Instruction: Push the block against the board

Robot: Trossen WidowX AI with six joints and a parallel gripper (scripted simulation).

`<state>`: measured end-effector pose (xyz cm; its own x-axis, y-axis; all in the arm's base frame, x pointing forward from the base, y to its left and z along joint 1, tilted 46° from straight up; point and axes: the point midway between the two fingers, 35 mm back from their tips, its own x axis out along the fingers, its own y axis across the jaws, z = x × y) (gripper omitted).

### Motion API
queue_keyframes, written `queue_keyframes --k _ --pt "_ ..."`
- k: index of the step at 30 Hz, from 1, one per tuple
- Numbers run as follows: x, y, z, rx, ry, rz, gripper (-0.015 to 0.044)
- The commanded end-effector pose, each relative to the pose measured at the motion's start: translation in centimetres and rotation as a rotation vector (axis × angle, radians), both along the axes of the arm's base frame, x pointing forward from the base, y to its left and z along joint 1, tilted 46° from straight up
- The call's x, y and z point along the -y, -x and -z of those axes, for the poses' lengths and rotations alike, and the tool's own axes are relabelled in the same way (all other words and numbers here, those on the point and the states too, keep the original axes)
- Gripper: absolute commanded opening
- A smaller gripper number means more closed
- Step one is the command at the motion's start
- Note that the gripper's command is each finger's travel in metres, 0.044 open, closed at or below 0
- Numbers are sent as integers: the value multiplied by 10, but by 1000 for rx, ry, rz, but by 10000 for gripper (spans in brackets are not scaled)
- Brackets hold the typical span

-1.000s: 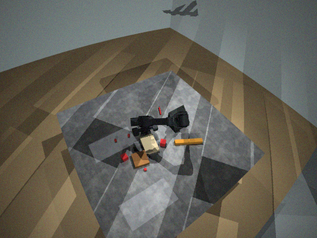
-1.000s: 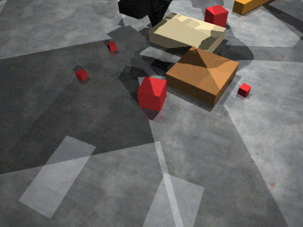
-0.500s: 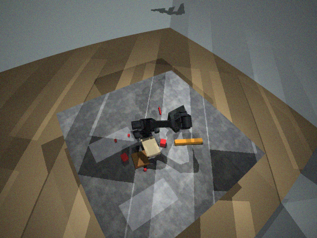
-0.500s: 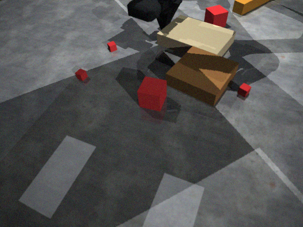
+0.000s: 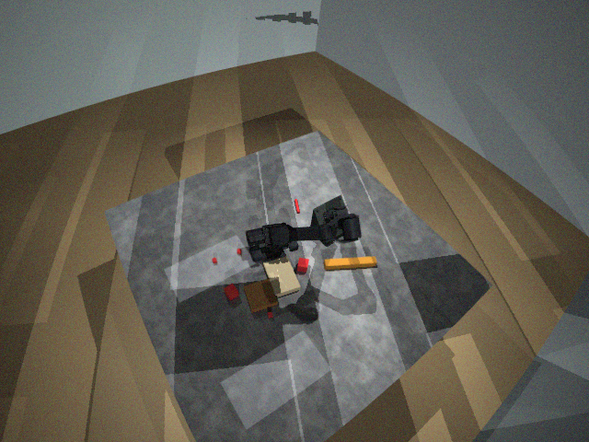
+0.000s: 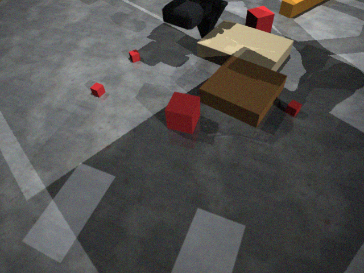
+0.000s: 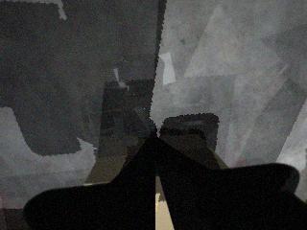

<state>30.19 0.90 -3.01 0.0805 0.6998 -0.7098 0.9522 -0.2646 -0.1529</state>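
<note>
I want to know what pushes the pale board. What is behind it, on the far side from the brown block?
The shut gripper stands at the pale board's far edge, holding nothing. A red cube sits by the far corner. The gripper hides the contact point.

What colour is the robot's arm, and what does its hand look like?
The arm is matt black all over, chunky and boxy, with a rounded joint near its base. The hand is black too, two flat fingers tapering to a point. No cables or markings show.

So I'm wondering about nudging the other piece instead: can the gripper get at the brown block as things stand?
Probably not directly: the shut gripper sits behind the cream board, which lies between it and the brown block.
</note>
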Motion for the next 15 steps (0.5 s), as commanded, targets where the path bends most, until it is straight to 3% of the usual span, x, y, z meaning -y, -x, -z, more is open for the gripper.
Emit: queue_keyframes --k 1,15 --pt "2 2 2 -3 -7 1 0" --pt "17 7 19 -3 -6 1 0"
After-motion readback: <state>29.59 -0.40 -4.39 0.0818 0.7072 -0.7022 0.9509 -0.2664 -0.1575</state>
